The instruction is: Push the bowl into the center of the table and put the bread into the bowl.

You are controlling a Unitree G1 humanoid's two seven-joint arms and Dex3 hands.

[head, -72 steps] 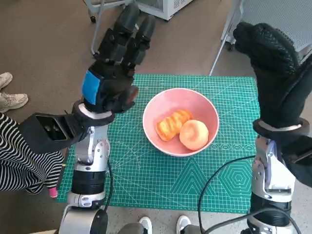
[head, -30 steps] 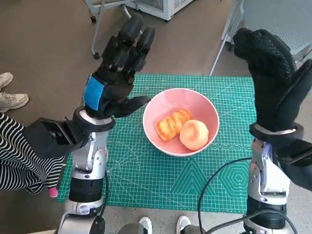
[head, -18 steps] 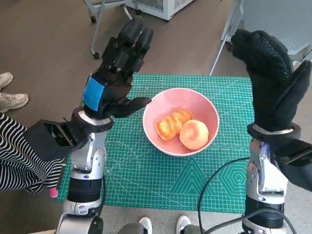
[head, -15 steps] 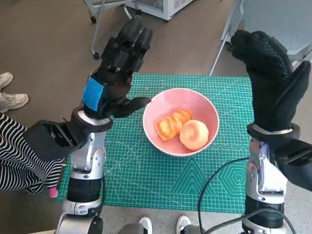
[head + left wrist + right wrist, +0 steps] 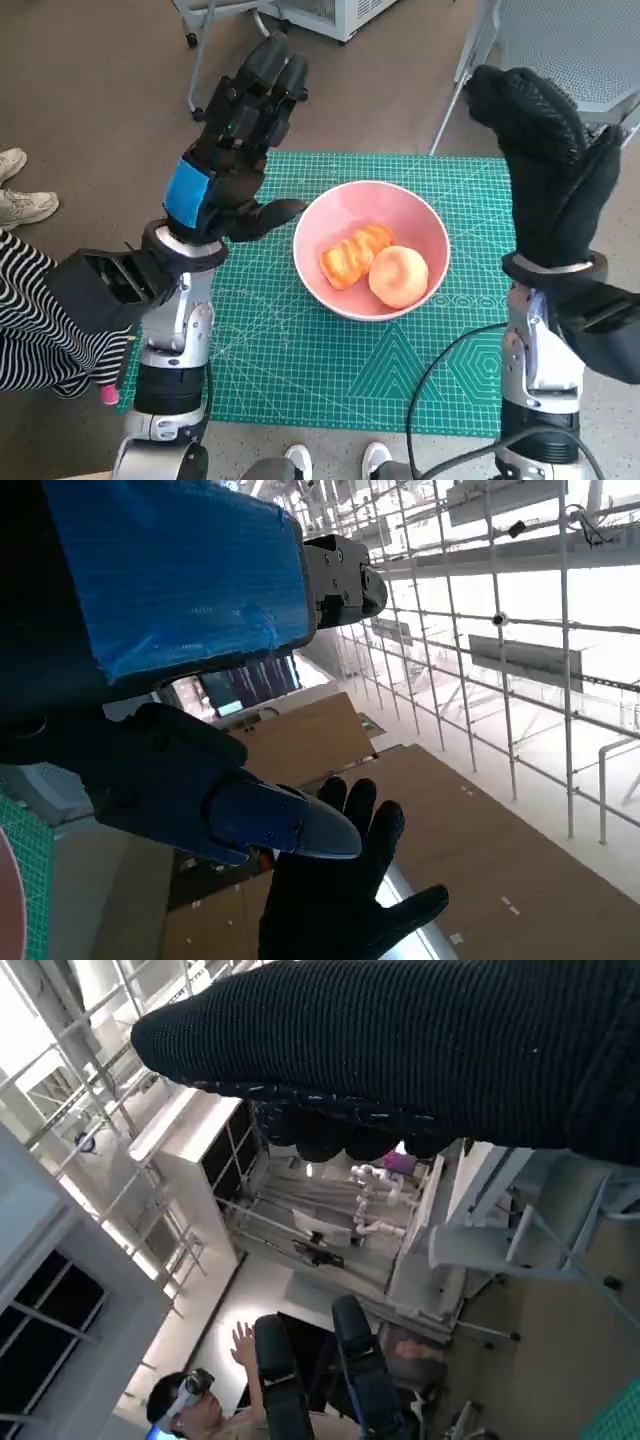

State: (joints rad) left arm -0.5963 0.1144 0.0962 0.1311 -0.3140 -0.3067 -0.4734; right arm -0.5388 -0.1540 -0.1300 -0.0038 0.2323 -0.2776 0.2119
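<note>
Green cutting mat (image 5: 300,370) is carrying the pink bowl (image 5: 345,215) with both breads; you're holding up left hand (image 5: 228,165) and right hand (image 5: 550,160) spread, empty—lower gently.

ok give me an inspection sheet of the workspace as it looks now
surface: green cutting mat covers the table.
job's things: pink bowl near the mat's middle; long ridged bread and round bun lie in it.
clutter: nothing seen.
hands: left hand raised beside the bowl, fingers spread, holding nothing; right hand raised, holding nothing.
cables: black cable loops over the mat's near right part.
surroundings: person's striped sleeve and shoes at left; metal chair legs beyond the table.
</note>
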